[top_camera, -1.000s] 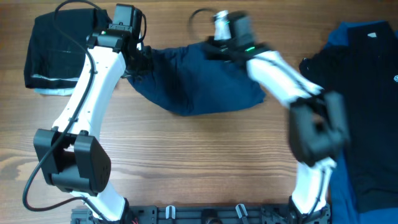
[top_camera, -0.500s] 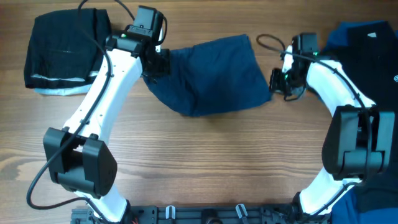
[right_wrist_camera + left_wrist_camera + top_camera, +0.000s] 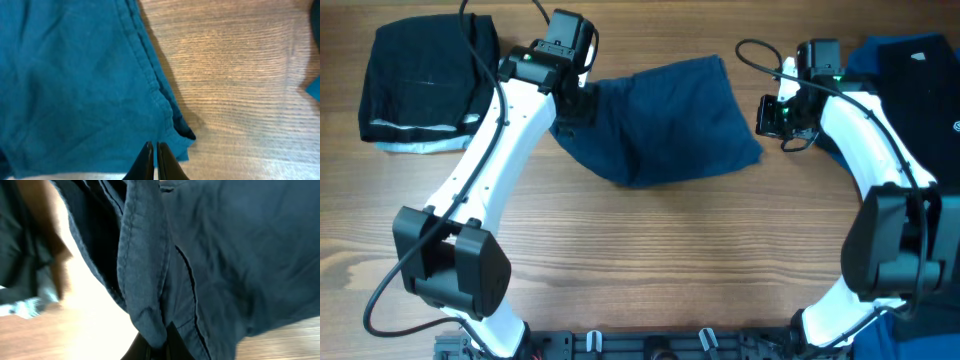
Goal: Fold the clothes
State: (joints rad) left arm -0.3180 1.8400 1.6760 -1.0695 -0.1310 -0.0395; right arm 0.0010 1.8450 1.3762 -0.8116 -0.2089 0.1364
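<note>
Dark navy-blue shorts [image 3: 665, 120] lie folded at the table's top centre. My left gripper [image 3: 572, 103] is shut on their left edge; the left wrist view shows a fold of the navy fabric [image 3: 145, 270] pinched between the fingers [image 3: 156, 340]. My right gripper [image 3: 770, 115] hangs just off the shorts' right edge, fingers shut and empty. In the right wrist view the fingertips [image 3: 153, 150] hover over the shorts' hem corner [image 3: 175, 125].
A folded black garment on pale blue cloth [image 3: 420, 80] lies at the top left. A pile of black and royal-blue clothes [image 3: 910, 120] fills the right side. A black cable [image 3: 755, 50] loops near the right wrist. Bare wooden table [image 3: 660, 250] lies in front.
My right gripper drew back to the right of the shorts. The shorts now lie folded over, their left edge held up. My left gripper shifted slightly right, still gripping.
</note>
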